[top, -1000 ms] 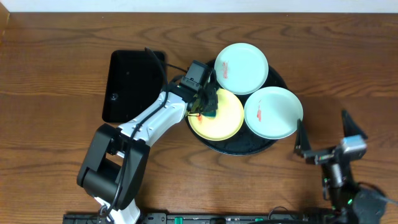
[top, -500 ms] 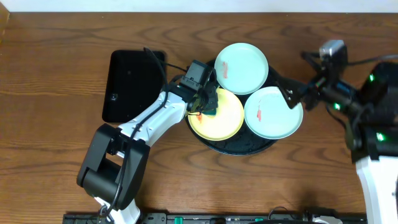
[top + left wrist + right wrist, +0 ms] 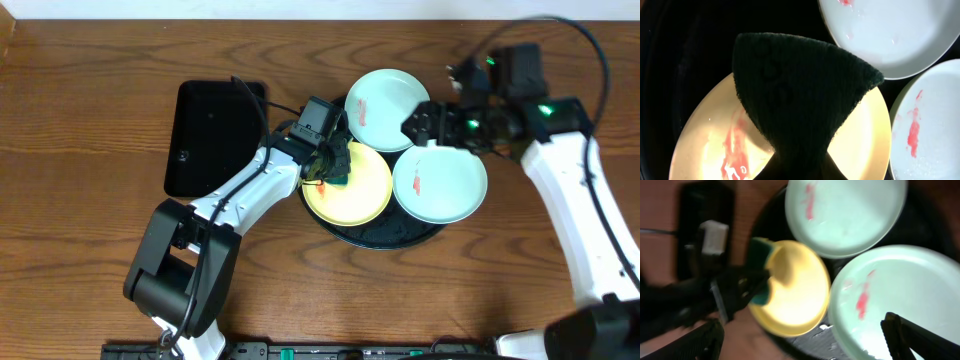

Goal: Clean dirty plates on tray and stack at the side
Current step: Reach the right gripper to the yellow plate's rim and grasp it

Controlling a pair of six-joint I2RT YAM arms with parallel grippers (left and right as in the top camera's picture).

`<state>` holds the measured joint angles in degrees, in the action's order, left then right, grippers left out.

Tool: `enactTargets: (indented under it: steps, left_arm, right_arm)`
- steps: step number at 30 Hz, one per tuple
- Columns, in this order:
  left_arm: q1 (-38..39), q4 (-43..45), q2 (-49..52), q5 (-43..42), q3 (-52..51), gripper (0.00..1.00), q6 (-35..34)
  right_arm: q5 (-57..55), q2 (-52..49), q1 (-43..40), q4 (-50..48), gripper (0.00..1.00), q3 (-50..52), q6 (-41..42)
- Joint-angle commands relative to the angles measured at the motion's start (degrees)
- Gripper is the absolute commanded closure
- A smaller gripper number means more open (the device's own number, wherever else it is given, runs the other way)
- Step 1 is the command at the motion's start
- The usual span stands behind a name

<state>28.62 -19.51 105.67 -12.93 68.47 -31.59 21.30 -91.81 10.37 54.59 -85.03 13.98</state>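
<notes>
Three plates sit flat and face up inside the round black tray [image 3: 386, 238], none stacked. They are round, so no long axis.

- Yellow plate [image 3: 350, 188]: tray's left part. A red smear [image 3: 733, 146] on it runs roughly toward and away from the left wrist camera.
- Upper mint plate [image 3: 388, 96]: tray's far part. The red smear [image 3: 360, 110] near its left rim runs far-to-near.
- Lower mint plate [image 3: 440, 180]: tray's right part. The smear [image 3: 417, 183] left of its centre also runs far-to-near.
- The three rims crowd together at tray centre; I cannot tell whether they touch or overlap.

In the way:
- Left gripper [image 3: 333, 160] reaches in over the tray's left edge, pinching a dark green sponge [image 3: 800, 100].
- The sponge fans out wide at its free end and narrows to the fingers, and it points to tray centre.
- The sponge covers the yellow plate's far-left part. Contact with the plate is unclear.
- Right gripper [image 3: 424, 122] hangs over the tray's far-right part, above the gap between the two mint plates. Its fingers are spread wide with nothing between them.

Around:
- A rectangular black tray [image 3: 212, 138] lies left of the round tray and apart from it, long axis far-to-near. The left arm passes between the two.
- The brown wood table [image 3: 90, 90] surrounds the round tray.
</notes>
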Motion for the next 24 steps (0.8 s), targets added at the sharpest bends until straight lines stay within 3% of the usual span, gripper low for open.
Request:
enactTargets:
  steps: [1,3,6,7,10,19,24]
  left_arm:
    - [0.1,0.2,0.2,0.7,0.0,0.92,-0.5]
    - [0.1,0.2,0.2,0.7,0.0,0.92,-0.5]
    - [0.1,0.1,0.2,0.6,0.0,0.91,-0.5]
    - [0.1,0.2,0.2,0.5,0.0,0.92,-0.5]
    - [0.1,0.2,0.2,0.5,0.0,0.92,-0.5]
    - [0.1,0.2,0.2,0.5,0.0,0.92,-1.0]
    - [0.1,0.2,0.2,0.5,0.0,0.92,-4.6]
  right_arm:
    - [-12.2,-3.2,4.8,-0.1,0.01,-4.0,-1.4]
    - [-12.2,-5.2,7.3,-1.9,0.09,-3.7,-1.4]
    - [-15.9,-8.9,10.1,-3.3,0.53,-2.9,-1.4]
    - [-16.9,-10.8,10.9,-3.3,0.57,-2.8,-1.2]
    - [-17.0,-15.9,12.3,-3.5,0.52,-2.8,-1.2]
    - [-15.8,-23.7,12.9,-3.8,0.50,-2.8,-4.2]
    - [-15.6,-25.6,12.9,-3.9,0.58,-2.8,-6.1]
